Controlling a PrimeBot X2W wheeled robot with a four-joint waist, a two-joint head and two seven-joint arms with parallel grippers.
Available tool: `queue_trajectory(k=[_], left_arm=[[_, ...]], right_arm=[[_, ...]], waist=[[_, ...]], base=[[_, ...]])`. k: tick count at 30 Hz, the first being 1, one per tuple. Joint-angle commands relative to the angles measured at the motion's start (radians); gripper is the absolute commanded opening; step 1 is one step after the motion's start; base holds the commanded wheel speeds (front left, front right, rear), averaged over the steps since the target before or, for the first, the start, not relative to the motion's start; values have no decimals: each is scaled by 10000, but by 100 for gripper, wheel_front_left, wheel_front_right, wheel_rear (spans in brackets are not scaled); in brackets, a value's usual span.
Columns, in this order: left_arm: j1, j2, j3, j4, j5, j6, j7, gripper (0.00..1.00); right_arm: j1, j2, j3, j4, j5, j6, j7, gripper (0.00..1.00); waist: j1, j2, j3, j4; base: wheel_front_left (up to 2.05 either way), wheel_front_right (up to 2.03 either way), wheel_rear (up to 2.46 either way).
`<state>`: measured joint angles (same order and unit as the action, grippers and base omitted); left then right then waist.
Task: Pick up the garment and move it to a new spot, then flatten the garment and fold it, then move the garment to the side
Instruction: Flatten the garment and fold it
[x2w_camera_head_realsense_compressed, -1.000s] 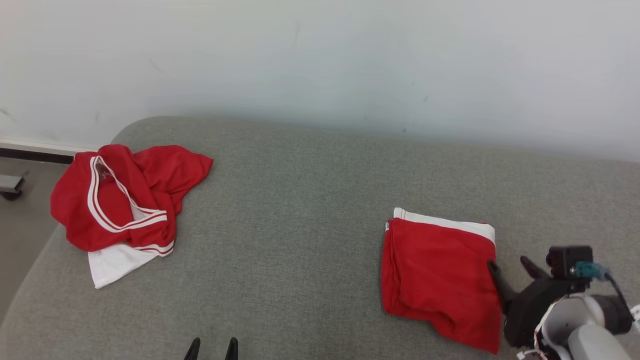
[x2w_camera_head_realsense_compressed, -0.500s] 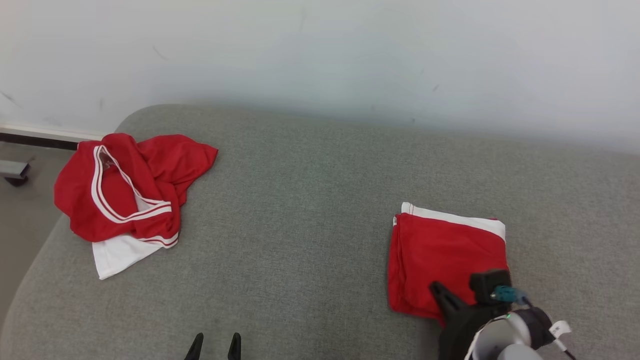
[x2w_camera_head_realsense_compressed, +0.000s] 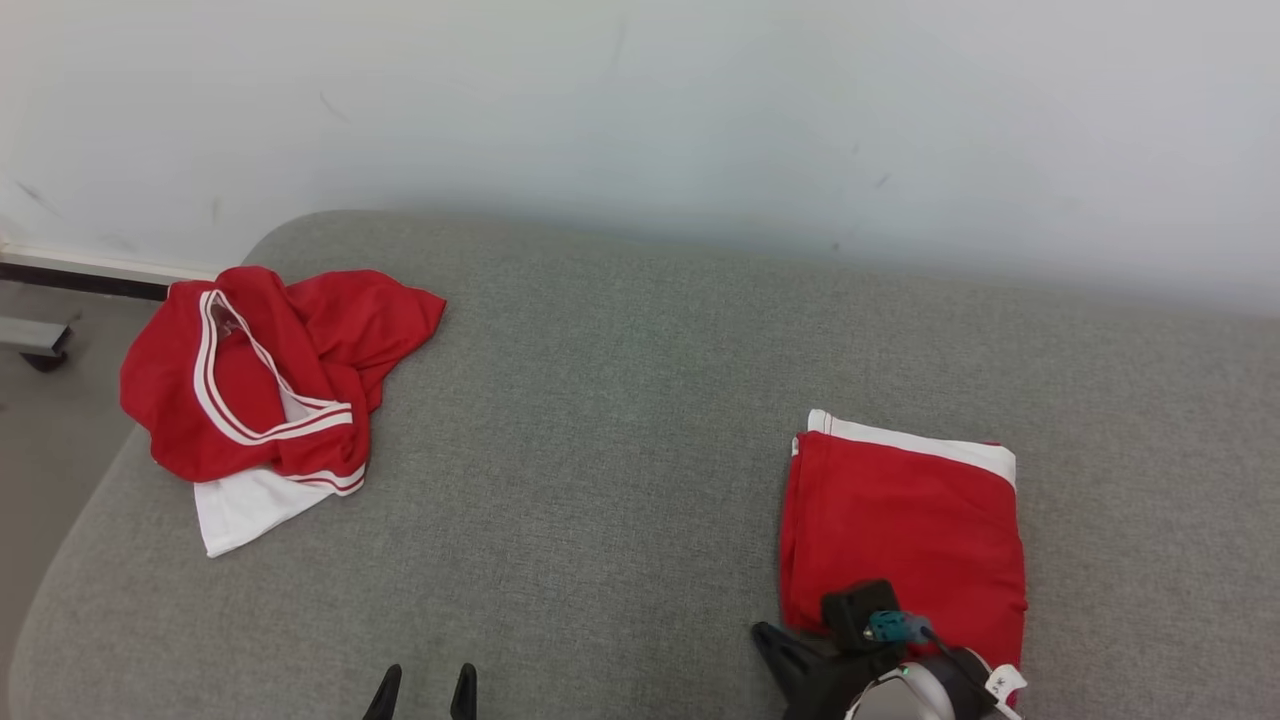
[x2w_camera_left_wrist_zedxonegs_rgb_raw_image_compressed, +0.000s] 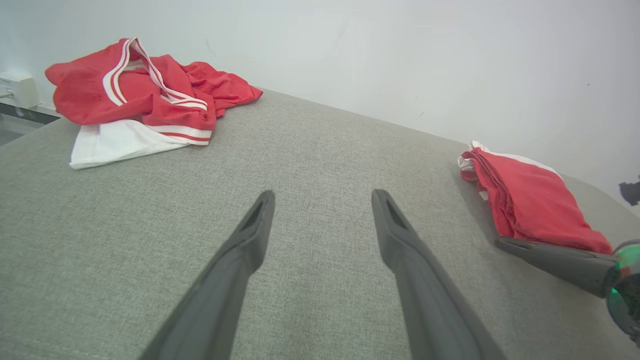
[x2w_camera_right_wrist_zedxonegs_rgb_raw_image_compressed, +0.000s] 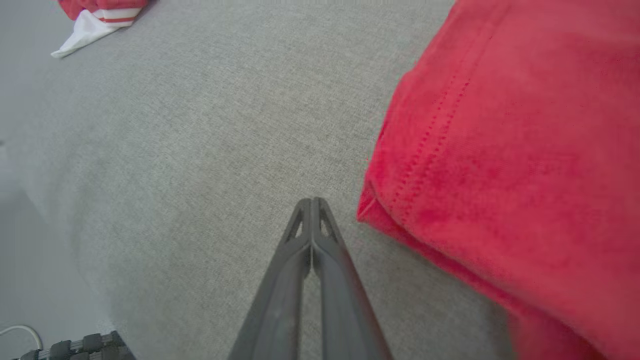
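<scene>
Beside folded garment (x2w_camera_head_realsense_compressed: 905, 530), right tool (x2w_camera_right_wrist_zedxonegs_rgb_raw_image_compressed: 311, 201) w/ fingers (x2w_camera_right_wrist_zedxonegs_rgb_raw_image_compressed: 290, 272) pressed together.

The surface is 1 big gray fabric cushion (x2w_camera_head_realsense_compressed: 620, 450) with a rounded far-left corner, sitting in front of a plain white wall (x2w_camera_head_realsense_compressed: 640, 100) that's got a few small dark scuffs. There's 1 crumpled red top with white trim (x2w_camera_head_realsense_compressed: 270, 370) bunched up near that corner. Off the left edge you get bare floor (x2w_camera_head_realsense_compressed: 50, 440), a baseboard (x2w_camera_head_realsense_compressed: 80, 268), and some gray bracket on a dark wheel (x2w_camera_head_realsense_compressed: 35, 342). The left wrist view also catches a small white box (x2w_camera_left_wrist_zedxonegs_rgb_raw_image_compressed: 17, 89) low against the wall.
</scene>
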<state>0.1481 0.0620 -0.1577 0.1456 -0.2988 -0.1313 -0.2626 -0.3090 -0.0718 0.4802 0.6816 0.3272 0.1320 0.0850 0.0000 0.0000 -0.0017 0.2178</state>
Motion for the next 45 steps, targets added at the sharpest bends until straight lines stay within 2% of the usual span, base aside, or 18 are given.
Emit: queue_trajectory(k=[1,10,15,21,22,23,24,33,38,45], left_arm=[[39,-15,57,-8,-15,13,-32,100],[350,-53,527,-159,43,13,-32,100],[442,-79,976,-266,30,16,-32,100],[525,-105,1543,-347,27,18,-32,100],[524,-107,1655,-343,21,18,-32,100],[523,-111,1767,-346,21,17,-32,100],[504,-115,1853,-340,34,17,-32,100],[469,-119,2279,-248,107,15,-32,100],[466,-119,2474,-112,168,16,-32,100],[291,-115,2617,159,307,14,-32,100]], right_arm=[[-120,62,170,-69,277,-26,-140,0],[43,54,505,-1416,1139,-26,-830,0],[473,-241,-50,-2526,915,-24,-1255,0],[1161,-263,-1314,-3472,300,-26,-1784,0],[1306,-227,-1570,-3621,140,-26,-1881,27],[1444,-179,-1847,-3769,-4,-26,-1988,89],[1594,-139,-2160,-3887,-99,-24,-2100,100],[2588,20,-3531,-4628,-767,-24,-2615,100],[2832,-264,-3697,-4653,-768,-24,-2833,100],[2882,-795,-3627,-3983,-387,-24,-3110,100]], waist=[[0,0,-50,-56],[0,0,-316,-653],[0,0,-411,-1174],[0,0,-457,-1759],[0,0,-461,-1871],[0,0,-459,-1979],[0,0,-456,-2068],[0,0,-499,-2694],[0,0,-601,-2908],[0,0,-797,-3010]], base=[[0,0,0],[0,0,0],[0,0,0],[0,0,0],[0,0,0],[0,0,0],[0,0,0],[0,0,0],[0,0,0],[0,0,0]])
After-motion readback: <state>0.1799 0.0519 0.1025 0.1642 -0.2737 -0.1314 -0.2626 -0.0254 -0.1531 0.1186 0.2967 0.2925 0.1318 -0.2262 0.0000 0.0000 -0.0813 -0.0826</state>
